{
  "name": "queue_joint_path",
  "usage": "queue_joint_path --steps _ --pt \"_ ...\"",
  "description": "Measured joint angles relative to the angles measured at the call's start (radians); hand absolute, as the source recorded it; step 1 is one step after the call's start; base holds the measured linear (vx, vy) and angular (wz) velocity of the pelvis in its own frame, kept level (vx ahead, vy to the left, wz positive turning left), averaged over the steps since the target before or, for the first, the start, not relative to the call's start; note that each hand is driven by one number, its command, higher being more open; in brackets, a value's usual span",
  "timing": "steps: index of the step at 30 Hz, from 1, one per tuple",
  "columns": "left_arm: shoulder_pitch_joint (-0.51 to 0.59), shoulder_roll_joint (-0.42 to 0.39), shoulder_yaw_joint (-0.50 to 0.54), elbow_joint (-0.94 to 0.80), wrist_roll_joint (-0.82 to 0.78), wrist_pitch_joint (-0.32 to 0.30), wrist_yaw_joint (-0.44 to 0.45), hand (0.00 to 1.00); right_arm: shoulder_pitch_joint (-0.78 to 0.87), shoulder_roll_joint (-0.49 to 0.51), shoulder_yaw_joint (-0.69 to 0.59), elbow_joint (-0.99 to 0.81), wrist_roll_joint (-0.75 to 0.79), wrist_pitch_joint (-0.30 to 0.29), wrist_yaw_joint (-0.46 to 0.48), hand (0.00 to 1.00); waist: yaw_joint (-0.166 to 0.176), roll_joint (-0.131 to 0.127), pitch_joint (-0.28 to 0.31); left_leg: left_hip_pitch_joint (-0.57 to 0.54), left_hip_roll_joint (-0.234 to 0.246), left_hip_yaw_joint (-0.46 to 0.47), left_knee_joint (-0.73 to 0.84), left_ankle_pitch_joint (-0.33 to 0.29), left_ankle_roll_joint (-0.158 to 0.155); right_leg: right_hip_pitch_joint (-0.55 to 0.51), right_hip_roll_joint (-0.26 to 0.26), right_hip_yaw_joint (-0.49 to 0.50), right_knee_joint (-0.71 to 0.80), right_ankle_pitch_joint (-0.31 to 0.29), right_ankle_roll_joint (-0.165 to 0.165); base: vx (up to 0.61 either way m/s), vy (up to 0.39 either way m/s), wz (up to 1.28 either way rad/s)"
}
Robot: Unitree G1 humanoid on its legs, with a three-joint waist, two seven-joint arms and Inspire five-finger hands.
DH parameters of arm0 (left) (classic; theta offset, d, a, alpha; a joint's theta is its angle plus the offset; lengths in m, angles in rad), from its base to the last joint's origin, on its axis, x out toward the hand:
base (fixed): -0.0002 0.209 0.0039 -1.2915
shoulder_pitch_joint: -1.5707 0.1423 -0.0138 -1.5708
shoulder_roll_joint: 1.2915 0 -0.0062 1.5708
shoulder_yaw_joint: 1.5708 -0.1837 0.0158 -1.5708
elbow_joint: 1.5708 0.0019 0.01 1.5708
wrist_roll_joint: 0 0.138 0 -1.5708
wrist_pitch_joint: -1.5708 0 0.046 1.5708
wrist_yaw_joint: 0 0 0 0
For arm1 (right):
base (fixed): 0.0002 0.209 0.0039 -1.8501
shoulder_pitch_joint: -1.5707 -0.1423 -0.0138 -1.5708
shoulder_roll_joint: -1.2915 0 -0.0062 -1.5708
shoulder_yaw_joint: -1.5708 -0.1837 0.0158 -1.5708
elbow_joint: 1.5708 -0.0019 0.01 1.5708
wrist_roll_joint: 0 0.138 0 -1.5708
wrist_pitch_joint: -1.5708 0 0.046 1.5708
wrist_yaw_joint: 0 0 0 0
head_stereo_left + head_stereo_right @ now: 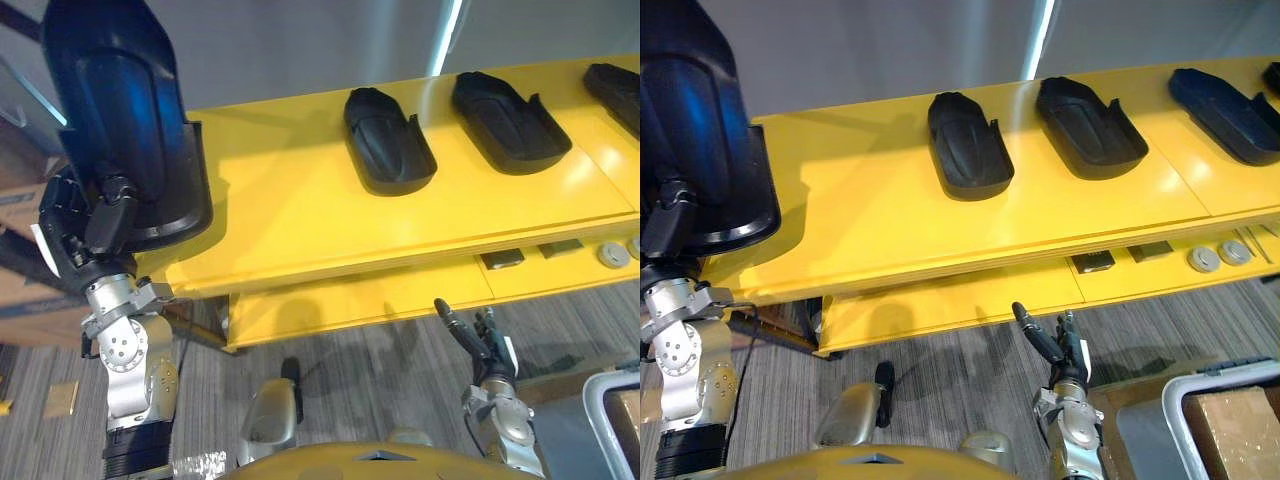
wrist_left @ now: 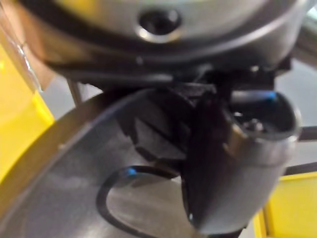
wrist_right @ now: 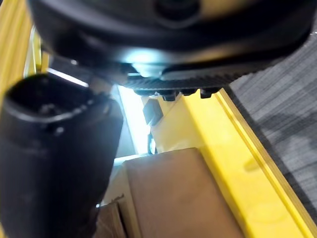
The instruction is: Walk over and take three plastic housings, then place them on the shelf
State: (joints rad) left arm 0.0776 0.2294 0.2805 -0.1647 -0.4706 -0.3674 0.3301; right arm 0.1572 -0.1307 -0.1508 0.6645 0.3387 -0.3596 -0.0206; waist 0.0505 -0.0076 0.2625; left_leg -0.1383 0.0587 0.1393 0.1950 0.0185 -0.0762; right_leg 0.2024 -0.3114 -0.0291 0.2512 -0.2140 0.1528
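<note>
Clutching black housing (image 1: 120, 110) near shelf (image 1: 300, 220), left robot hand (image 1: 100, 220), right robot hand (image 1: 488, 345) slack-fingered

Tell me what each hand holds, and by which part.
Left hand grips a black plastic housing by its lower end. Right hand holds nothing, fingers straight.

The left hand (image 2: 163, 134) is seen from very close as a dark bulk, with its broad thumb (image 2: 242, 163) laid down over the smooth dark-grey face of a plastic housing (image 2: 59, 188), which is clamped against the palm. A raised curved line (image 2: 106, 191) is seen on the housing's face, just beside the thumb. The housing's rounded edge is outlined against a yellow shelf (image 2: 17, 119), and more of the same yellow surface is seen past the thumb on the other side.
</note>
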Motion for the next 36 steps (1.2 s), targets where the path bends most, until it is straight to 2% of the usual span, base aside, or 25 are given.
queue_joint_path --steps 1,3,4,6,8,11,14,16,18,20,22,23,24,29,31,32,34,36 --pt "0.021 0.000 0.000 0.000 0.000 0.000 -0.019 0.00 0.010 0.014 -0.001 0.001 0.004 0.000 -0.009 1.00 -0.003 0.003 -0.012 0.054 -0.003 0.011 -0.089 0.032 -0.002 -0.004 0.000 -0.026 -0.013 0.050 0.004 0.15 0.131 -0.42" --pt "0.043 0.000 0.000 -0.001 -0.001 0.000 -0.047 0.00 0.030 0.026 -0.007 0.020 0.003 0.000 -0.031 1.00 -0.012 0.001 -0.053 0.088 -0.014 0.020 -0.191 0.078 -0.004 -0.011 0.001 -0.058 -0.049 0.095 0.017 0.16 0.084 -0.14" --pt "0.044 0.000 0.000 -0.001 -0.009 0.000 -0.057 0.00 0.029 0.027 -0.023 0.048 0.002 0.002 -0.049 1.00 -0.022 -0.002 -0.073 0.090 -0.015 0.023 -0.219 0.098 0.010 -0.010 0.001 -0.069 -0.074 0.115 0.027 0.15 0.050 0.00" --pt "0.043 0.000 0.001 -0.001 -0.036 0.001 -0.065 0.00 0.020 0.026 -0.066 0.089 0.001 0.011 -0.075 1.00 -0.026 -0.002 -0.082 0.089 -0.015 0.031 -0.225 0.107 0.014 -0.009 0.001 -0.085 -0.103 0.139 0.053 0.11 -0.006 -0.09" --pt "0.042 0.001 0.001 0.000 -0.072 0.001 -0.083 0.00 0.022 0.023 -0.119 0.126 -0.020 0.018 -0.083 1.00 -0.029 0.001 -0.088 0.089 -0.012 0.029 -0.232 0.109 0.018 -0.007 0.002 -0.117 -0.114 0.145 0.063 0.07 -0.058 -0.05" --pt "0.040 0.001 0.001 0.000 -0.138 0.005 -0.108 0.00 0.026 0.012 -0.185 0.207 -0.045 0.042 -0.083 1.00 -0.029 0.016 -0.096 0.089 0.007 0.025 -0.238 0.115 0.013 -0.009 0.021 -0.163 -0.114 0.144 0.062 0.03 -0.113 0.00" --pt "0.027 0.001 0.001 0.015 -0.212 0.045 -0.112 0.00 0.035 0.005 -0.232 0.274 -0.109 0.072 -0.064 1.00 -0.030 0.044 -0.110 0.089 0.031 0.016 -0.278 0.150 0.003 -0.013 0.049 -0.195 -0.132 0.140 0.054 -0.02 -0.113 0.04" --pt "-0.014 0.000 0.000 0.083 -0.271 0.095 -0.112 0.00 0.034 -0.007 -0.236 0.307 -0.156 0.094 -0.032 1.00 -0.030 0.070 -0.106 0.070 0.043 0.015 -0.279 0.168 0.003 -0.031 0.060 -0.210 -0.134 0.130 0.037 -0.08 -0.077 -0.05" --pt "-0.043 -0.002 -0.001 0.146 -0.295 0.133 -0.108 0.00 0.032 -0.007 -0.230 0.314 -0.170 0.104 -0.009 1.00 -0.031 0.078 -0.104 0.063 0.049 0.018 -0.280 0.173 -0.003 -0.042 0.064 -0.218 -0.134 0.114 0.015 -0.13 -0.040 -0.14" --pt "-0.084 -0.001 -0.001 0.197 -0.321 0.157 -0.097 0.00 0.014 0.002 -0.225 0.313 -0.172 0.108 0.003 1.00 -0.031 0.074 -0.094 0.032 0.054 0.019 -0.284 0.190 -0.004 -0.072 0.067 -0.232 -0.137 0.089 0.001 -0.20 -0.019 -0.10" --pt "-0.143 0.009 0.000 0.256 -0.361 0.160 -0.075 0.00 -0.013 0.016 -0.199 0.313 -0.171 0.112 0.012 1.00 -0.030 0.046 -0.071 -0.010 0.056 0.019 -0.284 0.214 -0.010 -0.100 0.068 -0.241 -0.159 0.033 0.015 -0.24 -0.029 -0.01" --pt "-0.171 0.014 0.001 0.276 -0.360 0.158 -0.077 0.00 -0.022 0.014 -0.188 0.310 -0.170 0.119 0.014 1.00 -0.034 0.060 -0.051 -0.019 0.076 0.008 -0.285 0.225 -0.008 -0.110 0.089 -0.242 -0.151 0.034 0.018 -0.24 -0.030 0.03" --pt "-0.178 0.021 0.004 0.277 -0.381 0.163 -0.081 0.00 -0.019 0.013 -0.184 0.308 -0.169 0.124 0.014 1.00 -0.035 0.062 -0.050 -0.021 0.079 0.006 -0.285 0.222 -0.010 -0.111 0.094 -0.244 -0.146 0.032 0.015 -0.22 -0.023 0.06" --pt "-0.239 0.041 0.032 0.295 -0.433 0.175 -0.092 0.00 -0.023 0.006 -0.133 0.300 -0.166 0.142 0.023 1.00 -0.034 0.063 -0.025 -0.052 0.085 -0.002 -0.285 0.213 -0.018 -0.137 0.107 -0.236 -0.142 0.027 0.012 -0.10 0.009 0.07" --pt "-0.284 0.114 0.039 0.330 -0.473 0.184 -0.093 0.00 -0.035 0.010 -0.104 0.300 -0.162 0.162 0.035 1.00 -0.030 0.045 -0.012 -0.063 0.078 0.004 -0.285 0.217 -0.013 -0.153 0.106 -0.211 -0.145 0.030 0.006 0.00 0.000 0.00" --pt "-0.289 0.120 0.041 0.335 -0.473 0.186 -0.093 0.00 -0.036 0.011 -0.100 0.300 -0.160 0.163 0.036 1.00 -0.030 0.043 -0.011 -0.063 0.076 0.004 -0.285 0.218 -0.013 -0.153 0.105 -0.210 -0.146 0.030 0.006 0.06 -0.001 0.02" --pt "-0.348 0.179 0.053 0.374 -0.503 0.205 -0.090 0.00 -0.058 0.016 -0.072 0.300 -0.149 0.176 0.044 1.00 -0.028 0.019 0.003 -0.064 0.063 0.004 -0.284 0.231 -0.006 -0.147 0.096 -0.206 -0.156 0.035 0.003 0.08 -0.016 0.06" --pt "-0.370 0.196 0.060 0.384 -0.511 0.220 -0.089 0.00 -0.074 0.020 -0.072 0.300 -0.143 0.176 0.043 1.00 -0.029 0.011 0.007 -0.064 0.058 0.002 -0.281 0.233 -0.007 -0.139 0.093 -0.209 -0.161 0.042 0.011 0.09 -0.043 0.09"
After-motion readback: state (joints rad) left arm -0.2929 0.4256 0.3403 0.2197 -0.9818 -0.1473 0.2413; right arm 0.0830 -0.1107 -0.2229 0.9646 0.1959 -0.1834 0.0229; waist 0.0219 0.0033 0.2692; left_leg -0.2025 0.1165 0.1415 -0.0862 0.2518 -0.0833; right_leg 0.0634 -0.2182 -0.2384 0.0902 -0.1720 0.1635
